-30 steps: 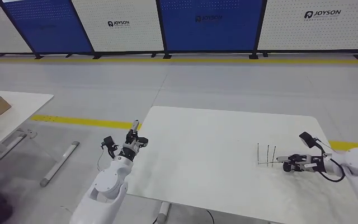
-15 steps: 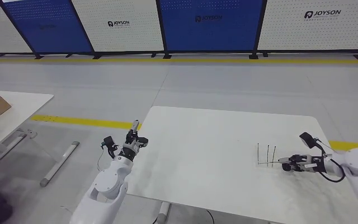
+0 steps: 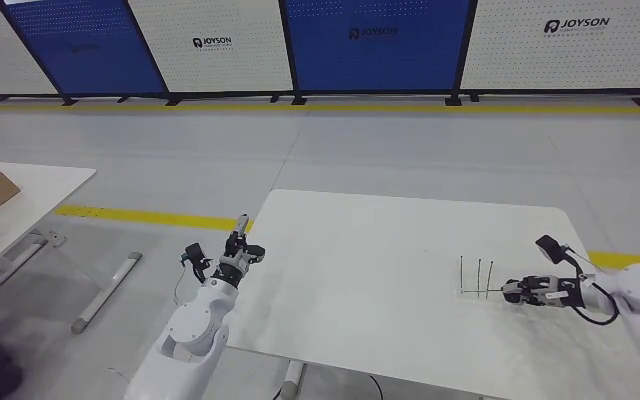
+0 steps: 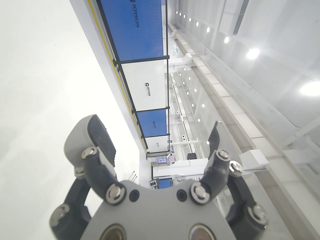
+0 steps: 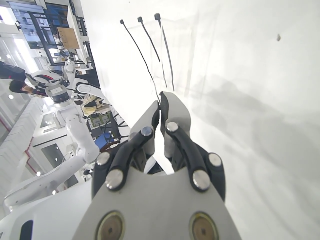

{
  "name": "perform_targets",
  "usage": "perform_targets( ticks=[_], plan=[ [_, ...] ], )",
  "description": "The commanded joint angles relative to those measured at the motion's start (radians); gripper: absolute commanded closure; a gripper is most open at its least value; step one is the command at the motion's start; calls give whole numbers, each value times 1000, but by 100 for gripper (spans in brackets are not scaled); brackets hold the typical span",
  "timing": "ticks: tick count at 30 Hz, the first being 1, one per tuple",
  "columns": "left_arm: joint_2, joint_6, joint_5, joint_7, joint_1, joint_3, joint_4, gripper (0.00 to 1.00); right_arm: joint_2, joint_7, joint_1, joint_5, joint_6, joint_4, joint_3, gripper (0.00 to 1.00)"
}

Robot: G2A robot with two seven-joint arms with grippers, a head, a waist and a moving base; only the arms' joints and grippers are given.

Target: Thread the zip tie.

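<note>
The zip tie [image 5: 138, 48] you want is the leftmost of three in the right wrist view. Its tail runs down the frame into your right hand [image 5: 160, 100], whose fingers are pinched together on it, and its head is free at the upper end, so the long axis points away from that hand. Your left hand [image 3: 240, 243], fingers spread and empty, sits well apart at the left edge of the white counter [image 3: 380, 270], so it likely has to come across. Blue and white panels [image 3: 375, 40] line the top of the frame.
</note>
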Motion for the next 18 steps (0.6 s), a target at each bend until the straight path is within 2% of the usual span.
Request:
perform_targets(
  ticks=[1,6,9,13,14,16,18],
  plan=[
    [0,0,0,0,0,0,0,0,1,6,2,-2,-5,2,3,100],
    [0,0,0,0,0,0,0,0,4,31,2,2,-26,3,17,100],
    [0,0,0,0,0,0,0,0,10,35,-6,31,-59,7,41,100],
    [0,0,0,0,0,0,0,0,23,23,-40,139,-143,15,107,100],
    [0,0,0,0,0,0,0,0,27,28,-54,178,-178,12,129,100],
    [0,0,0,0,0,0,0,0,35,47,-75,222,-185,-19,162,100],
    [0,0,0,0,0,0,0,0,47,93,-115,267,-185,-82,210,100]
  ],
)
